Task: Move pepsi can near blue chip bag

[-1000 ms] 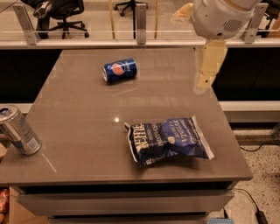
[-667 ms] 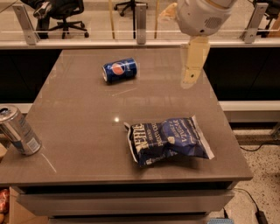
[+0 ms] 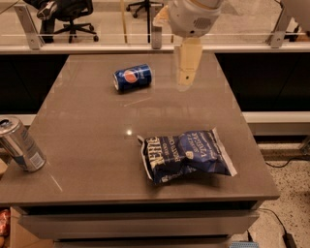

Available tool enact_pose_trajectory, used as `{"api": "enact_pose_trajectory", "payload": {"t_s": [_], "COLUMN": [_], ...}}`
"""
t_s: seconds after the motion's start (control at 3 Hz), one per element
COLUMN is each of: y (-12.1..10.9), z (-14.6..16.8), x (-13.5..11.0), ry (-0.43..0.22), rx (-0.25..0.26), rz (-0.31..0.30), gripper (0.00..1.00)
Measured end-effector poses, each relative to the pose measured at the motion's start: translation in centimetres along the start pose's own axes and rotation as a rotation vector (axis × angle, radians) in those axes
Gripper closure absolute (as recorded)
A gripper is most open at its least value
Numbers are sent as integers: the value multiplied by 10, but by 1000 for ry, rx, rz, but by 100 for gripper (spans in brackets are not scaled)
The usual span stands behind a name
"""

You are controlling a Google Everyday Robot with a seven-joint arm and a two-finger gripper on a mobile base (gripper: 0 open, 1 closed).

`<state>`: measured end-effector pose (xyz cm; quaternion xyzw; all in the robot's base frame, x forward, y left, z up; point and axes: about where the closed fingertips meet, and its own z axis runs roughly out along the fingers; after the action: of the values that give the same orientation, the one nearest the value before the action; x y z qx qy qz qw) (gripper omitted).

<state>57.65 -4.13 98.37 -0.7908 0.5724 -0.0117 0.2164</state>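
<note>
The pepsi can (image 3: 132,77) lies on its side at the far middle of the brown table (image 3: 87,145), its logo facing up. The blue chip bag (image 3: 186,155) lies flat near the table's front right, white lettering up. My gripper (image 3: 186,72) hangs from the white arm above the far part of the table, a short way right of the can and well behind the bag. It touches neither.
A silver-grey can with a blue label (image 3: 20,145) stands upright at the table's left edge. Behind the table runs a glass railing (image 3: 97,46), with office chairs (image 3: 68,14) beyond. The table ends at the right.
The arm and gripper have moved left across the far side of the table, from over the right edge toward the pepsi can. The cans and the bag have not moved.
</note>
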Motion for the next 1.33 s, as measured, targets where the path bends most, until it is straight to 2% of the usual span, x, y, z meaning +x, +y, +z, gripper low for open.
{"api": "enact_pose_trajectory", "payload": {"t_s": [0.67,1.33], "y": [-22,-32], "z": [36,74], "x": [-12,-19], "ry": [19,51], "rx": [-1,-13], "rz": [19,21], "gripper": [0,0]}}
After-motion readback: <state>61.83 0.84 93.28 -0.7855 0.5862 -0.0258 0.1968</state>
